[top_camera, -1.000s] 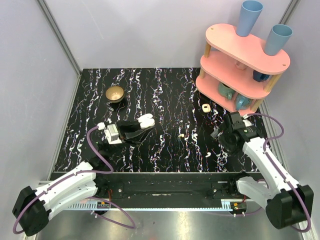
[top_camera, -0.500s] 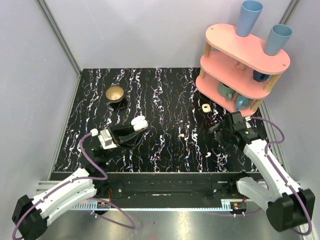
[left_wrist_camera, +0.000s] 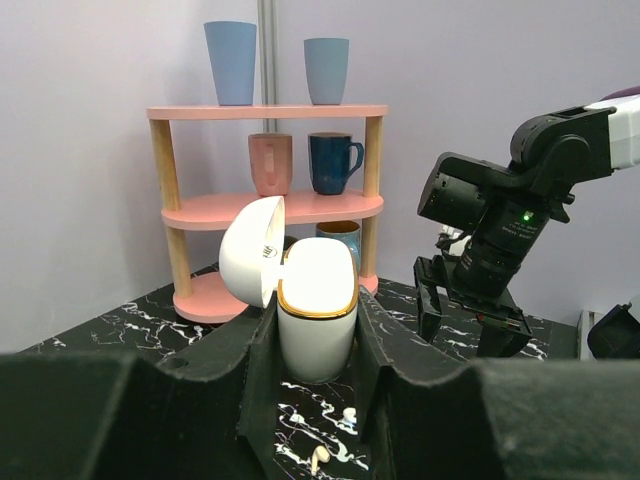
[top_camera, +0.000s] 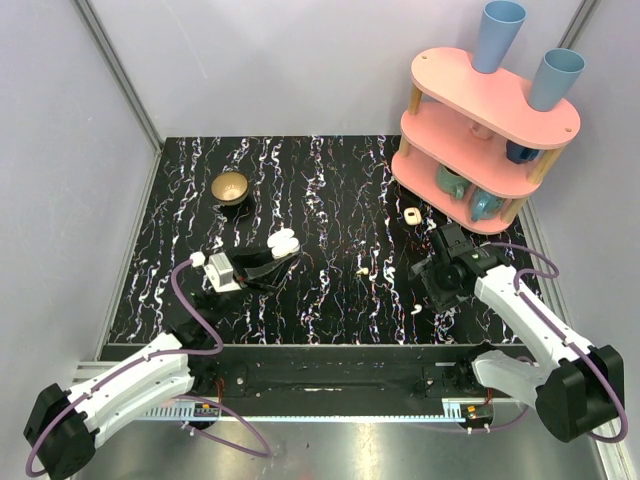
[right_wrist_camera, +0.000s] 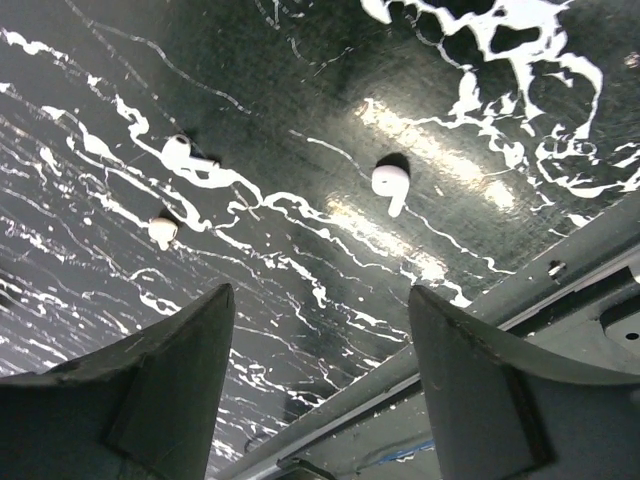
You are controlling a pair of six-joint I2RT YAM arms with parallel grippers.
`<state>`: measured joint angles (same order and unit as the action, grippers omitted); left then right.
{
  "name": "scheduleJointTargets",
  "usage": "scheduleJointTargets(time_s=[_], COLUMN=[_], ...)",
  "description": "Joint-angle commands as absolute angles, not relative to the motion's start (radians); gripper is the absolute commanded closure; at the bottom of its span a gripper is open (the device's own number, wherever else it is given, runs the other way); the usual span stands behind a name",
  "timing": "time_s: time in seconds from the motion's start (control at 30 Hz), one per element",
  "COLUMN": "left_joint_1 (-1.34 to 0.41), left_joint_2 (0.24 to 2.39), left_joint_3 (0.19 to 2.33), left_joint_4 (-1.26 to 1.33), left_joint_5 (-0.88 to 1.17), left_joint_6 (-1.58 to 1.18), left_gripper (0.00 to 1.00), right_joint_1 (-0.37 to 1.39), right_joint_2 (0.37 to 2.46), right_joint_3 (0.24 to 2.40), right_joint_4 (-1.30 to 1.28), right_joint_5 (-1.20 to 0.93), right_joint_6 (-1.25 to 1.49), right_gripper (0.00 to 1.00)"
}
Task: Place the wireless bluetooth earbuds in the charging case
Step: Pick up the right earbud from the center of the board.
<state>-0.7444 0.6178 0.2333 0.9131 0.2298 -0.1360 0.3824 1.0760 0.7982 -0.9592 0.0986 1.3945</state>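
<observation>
Top external view, from my left: a small brass-coloured bowl (top_camera: 231, 187) sits toward the far left of the worktop (top_camera: 330, 180), well apart from the work. My left gripper (top_camera: 268, 264) is clamped on the charging case (top_camera: 283, 243) and holds it upright above the surface. The lid (left_wrist_camera: 252, 250) is swung back and the gold-rimmed mouth faces up.

To the right, the earbuds lie loose on the worktop: a cream earbud (top_camera: 362, 270) near the middle and a white earbud (top_camera: 416, 310) closer to the front edge. My right gripper (top_camera: 438, 283) hangs over that patch, fingers spread, with nothing between them. Its wrist view shows the white one just beyond the gap and two more farther off.

I judge this to be the pick-up of a bud, with none yet carried across. Next I should lower, centre on the white earbud, pinch its glossy body gently, and then line its stem up with a socket.

The worktop is black marble-patterned and shiny, and its white streaks resemble the buds. Pale lilac walls surround it, and at far right a pink shelf (top_camera: 495, 100) carries mugs (left_wrist_camera: 330, 160) and blue tumblers (top_camera: 500, 35).
</observation>
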Motion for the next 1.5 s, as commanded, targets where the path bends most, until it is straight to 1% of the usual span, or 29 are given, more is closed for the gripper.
scheduleJointTargets(time_s=[0.0,0.3,0.37,0.47,0.67,0.7,0.9,0.93,1.03,1.23,1.33,1.37,1.47], left_joint_1=[-0.739,-0.738,-0.738,-0.738,-0.736,-0.736,-0.736,-0.733,-0.733,-0.732,-0.732,-0.730,-0.729], left_joint_2=[0.618,0.626,0.632,0.643,0.653,0.657,0.657,0.655,0.657,0.663,0.669,0.670,0.672], left_joint_3=[0.241,0.248,0.253,0.255,0.264,0.265,0.270,0.270,0.270,0.273,0.272,0.272,0.273], left_joint_4=[0.976,0.971,0.969,0.973,0.973,0.973,0.965,0.966,0.965,0.965,0.968,0.969,0.969], left_joint_5=[0.206,0.199,0.199,0.201,0.199,0.202,0.201,0.201,0.201,0.204,0.204,0.203,0.202], left_joint_6=[-0.138,-0.138,-0.138,-0.140,-0.135,-0.135,-0.130,-0.132,-0.132,-0.130,-0.133,-0.133,-0.133], left_gripper=[1.00,1.00,1.00,1.00,1.00,1.00,1.00,1.00,1.00,1.00,1.00,1.00,1.00], right_joint_1=[0.396,0.399,0.399,0.397,0.399,0.399,0.399,0.399,0.399,0.397,0.399,0.399,0.397], right_joint_2=[1.092,1.201,1.216,1.233,1.272,1.285,1.325,1.328,1.336,1.361,1.370,1.371,1.385], right_joint_3=[0.801,0.753,0.741,0.729,0.732,0.732,0.730,0.727,0.716,0.712,0.710,0.709,0.706], right_joint_4=[-1.019,-0.979,-0.951,-0.922,-0.894,-0.888,-0.867,-0.864,-0.842,-0.835,-0.830,-0.828,-0.821], right_joint_5=[0.184,0.181,0.175,0.179,0.195,0.202,0.206,0.206,0.201,0.209,0.213,0.213,0.215], right_joint_6=[1.489,1.430,1.427,1.422,1.420,1.417,1.414,1.413,1.413,1.411,1.410,1.410,1.408], right_gripper=[0.27,0.28,0.32,0.40,0.41,0.43,0.44,0.46,0.50,0.50,0.50,0.53,0.53])
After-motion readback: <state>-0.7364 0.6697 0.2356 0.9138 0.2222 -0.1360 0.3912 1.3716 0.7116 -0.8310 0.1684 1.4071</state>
